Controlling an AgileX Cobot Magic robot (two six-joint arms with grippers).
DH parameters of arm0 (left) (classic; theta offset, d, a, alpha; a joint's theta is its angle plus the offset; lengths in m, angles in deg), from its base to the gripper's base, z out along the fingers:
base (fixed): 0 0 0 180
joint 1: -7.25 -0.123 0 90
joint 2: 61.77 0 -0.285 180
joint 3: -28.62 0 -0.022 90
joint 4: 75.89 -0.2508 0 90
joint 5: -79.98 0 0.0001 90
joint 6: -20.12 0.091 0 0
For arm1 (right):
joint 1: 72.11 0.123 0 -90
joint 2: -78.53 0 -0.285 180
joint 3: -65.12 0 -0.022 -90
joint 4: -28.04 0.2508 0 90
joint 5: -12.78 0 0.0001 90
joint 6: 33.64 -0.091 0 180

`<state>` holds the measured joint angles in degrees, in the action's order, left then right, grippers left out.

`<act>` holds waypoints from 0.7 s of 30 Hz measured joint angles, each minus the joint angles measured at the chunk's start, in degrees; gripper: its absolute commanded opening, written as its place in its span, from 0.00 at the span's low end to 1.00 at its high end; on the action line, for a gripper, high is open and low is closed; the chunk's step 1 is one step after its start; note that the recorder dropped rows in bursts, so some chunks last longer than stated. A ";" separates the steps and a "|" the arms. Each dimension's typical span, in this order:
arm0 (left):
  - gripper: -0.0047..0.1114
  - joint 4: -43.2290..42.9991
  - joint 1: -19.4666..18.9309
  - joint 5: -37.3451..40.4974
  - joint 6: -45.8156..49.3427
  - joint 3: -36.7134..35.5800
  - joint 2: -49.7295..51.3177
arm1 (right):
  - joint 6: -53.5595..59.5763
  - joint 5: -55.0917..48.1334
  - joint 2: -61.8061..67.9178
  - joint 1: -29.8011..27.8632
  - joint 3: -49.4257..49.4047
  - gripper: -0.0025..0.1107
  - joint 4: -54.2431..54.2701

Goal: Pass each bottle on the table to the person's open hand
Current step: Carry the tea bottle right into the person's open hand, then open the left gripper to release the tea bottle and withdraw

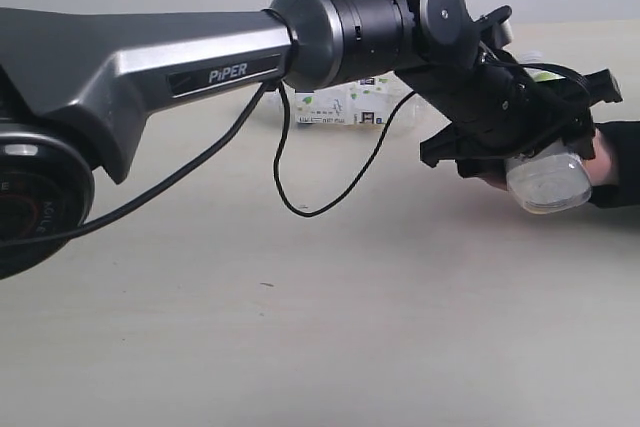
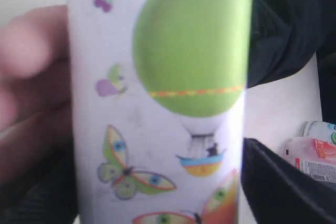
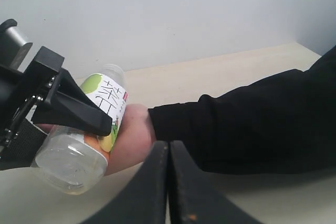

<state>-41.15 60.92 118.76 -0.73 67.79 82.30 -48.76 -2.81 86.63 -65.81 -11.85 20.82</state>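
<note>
My left end effector (image 1: 520, 132) straddles the clear plastic green-labelled bottle (image 1: 545, 182) lying on the bare hand (image 3: 131, 135). Clamped or loose, I cannot tell. The right end effector (image 3: 168, 182) is pinched together, empty. The pale bench (image 1: 350, 327) has room in front.

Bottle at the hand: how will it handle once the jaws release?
The bottle looks clear and empty, so probably light. Squarish body lying sideways on the hand: unlikely to roll off. Glossy label, thin plastic: likely slippery, dents if squeezed.
</note>
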 measured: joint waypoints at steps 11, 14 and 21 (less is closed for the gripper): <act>0.82 0.36 0.00 0.96 3.17 0.00 0.00 | 0.00 0.00 0.00 0.00 0.00 0.02 0.00; 0.82 0.36 -0.44 2.62 4.05 0.00 0.00 | 0.00 0.00 0.00 0.00 0.00 0.02 0.00; 0.82 -2.06 -2.74 7.91 5.47 0.00 -1.30 | 0.00 0.00 0.00 0.00 0.00 0.02 0.00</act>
<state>-43.20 58.18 126.67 4.74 67.79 81.00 -48.76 -2.81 86.63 -65.81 -11.85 20.82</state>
